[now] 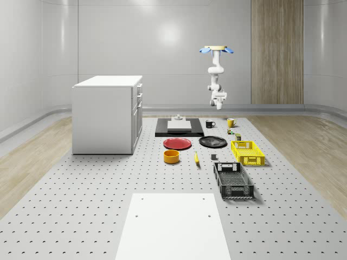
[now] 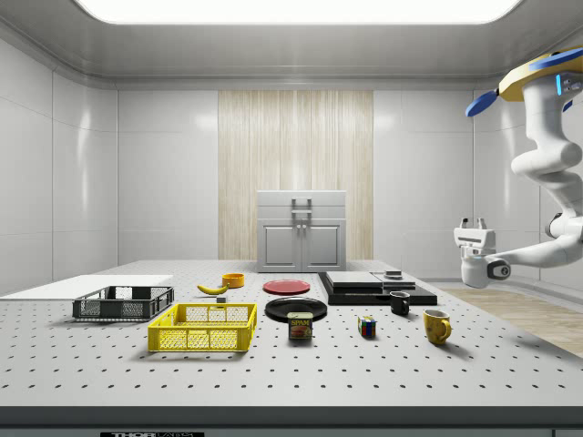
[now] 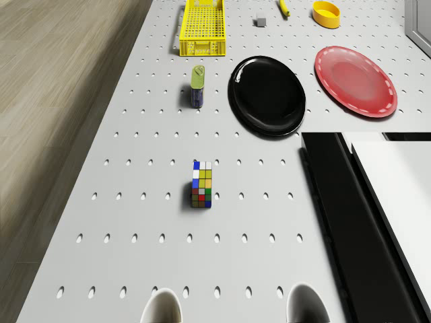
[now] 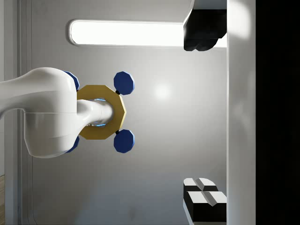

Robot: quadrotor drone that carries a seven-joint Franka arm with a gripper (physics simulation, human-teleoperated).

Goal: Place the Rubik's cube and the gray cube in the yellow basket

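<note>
Rubik's cube (image 3: 201, 184): sits alone on the perforated table (image 1: 81, 216), near the table's far end, apart from the yellow basket.
Gray cube (image 3: 260, 21): a small block on the table beside the basket's far end, close to a banana (image 3: 284, 7).
Yellow basket (image 1: 248, 152): on the table at the whole-scene view's right, between a black crate (image 1: 233, 180) and a tin can (image 3: 196, 85).
Nearby: a black plate (image 3: 267, 95) and a red plate (image 3: 355, 81) side by side; a yellow mug (image 2: 436, 325) off the Rubik's cube.
Drone (image 1: 216, 50): hovers high above the table's far edge.
Claw (image 2: 475, 228): hangs in mid-air, turned upward, fingers spread wide and holding nothing.
</note>
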